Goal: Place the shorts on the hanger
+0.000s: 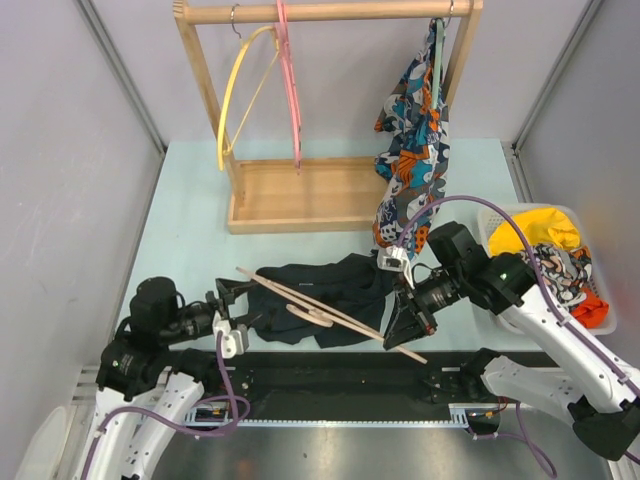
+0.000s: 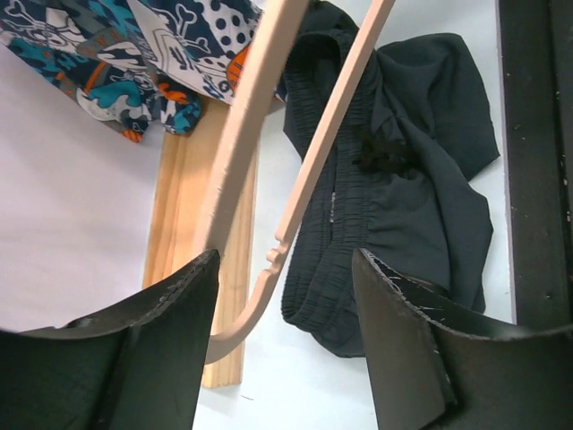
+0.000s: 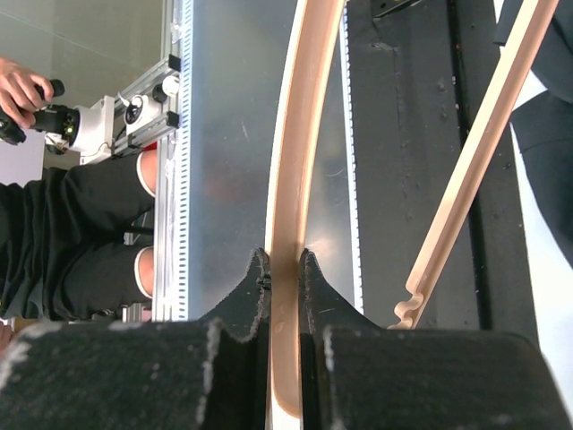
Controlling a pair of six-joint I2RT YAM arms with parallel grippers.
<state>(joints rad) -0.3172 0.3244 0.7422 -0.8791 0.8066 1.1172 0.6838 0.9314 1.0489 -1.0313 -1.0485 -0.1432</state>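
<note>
Right fingers [image 3: 237, 313] around thin tan hanger [image 3: 288, 179]

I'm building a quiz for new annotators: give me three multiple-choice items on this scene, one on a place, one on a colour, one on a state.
1. The shorts lie: A in the basket; B on the table, beneath the hanger; C on the rack.
2. The hanger in the right gripper is: A pink; B tan; C yellow.
3. The right gripper is: A open; B shut on the shorts; C shut on the hanger.

Key: 1 B, the dark fabric lies on the table with the hanger crossing over it. 2 B, light wood shows between the jaws. 3 C, both fingers press the hanger's bar.
</note>
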